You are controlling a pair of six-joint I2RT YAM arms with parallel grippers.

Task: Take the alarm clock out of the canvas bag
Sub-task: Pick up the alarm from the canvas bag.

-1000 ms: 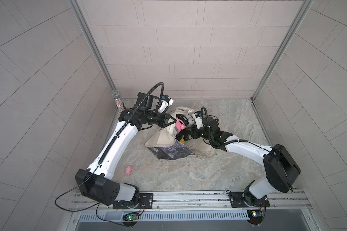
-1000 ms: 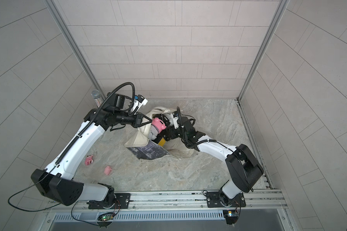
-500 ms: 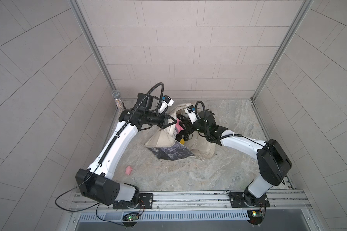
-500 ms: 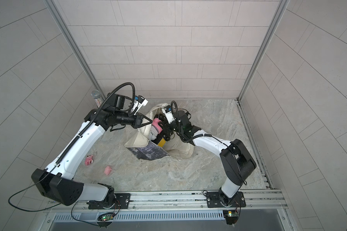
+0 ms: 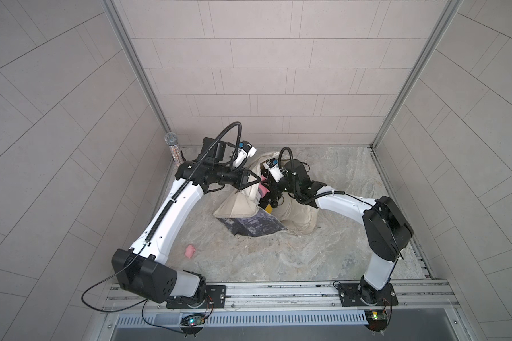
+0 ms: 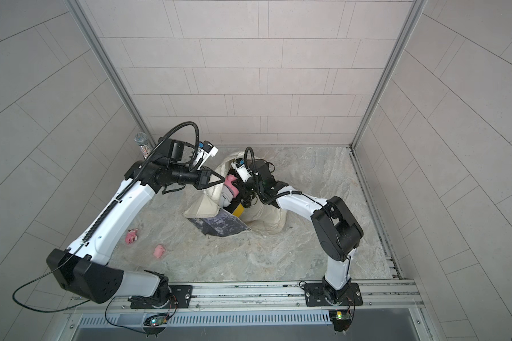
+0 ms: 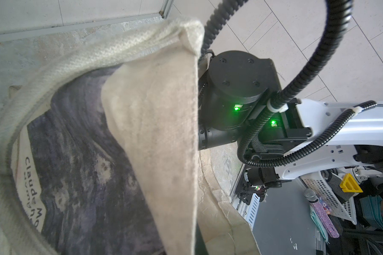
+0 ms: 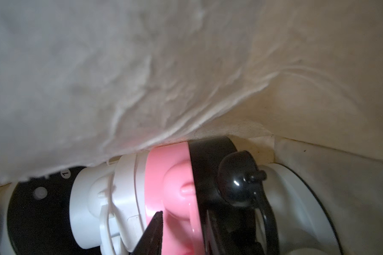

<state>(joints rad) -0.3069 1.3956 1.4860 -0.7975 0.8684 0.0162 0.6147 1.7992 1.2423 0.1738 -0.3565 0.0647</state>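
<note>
- Alarm clock (image 8: 170, 187), pink and black, low inside canvas bag (image 5: 237, 206), under a cloth fold.
- Left hand (image 5: 258, 179) clamped on bag rim, lifting the mouth.
- Right hand (image 5: 272, 197) inside bag; width impossible to tell.
- Straddle the clock body, not the white item (image 8: 93, 198); close firmly, then lift out through the mouth.

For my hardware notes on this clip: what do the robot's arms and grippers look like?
Both the left arm and right arm have white shells, black joints and black bases. Ribbed black cable conduit loops over each wrist. The left gripper is black with tapered, pointed fingers.
</note>
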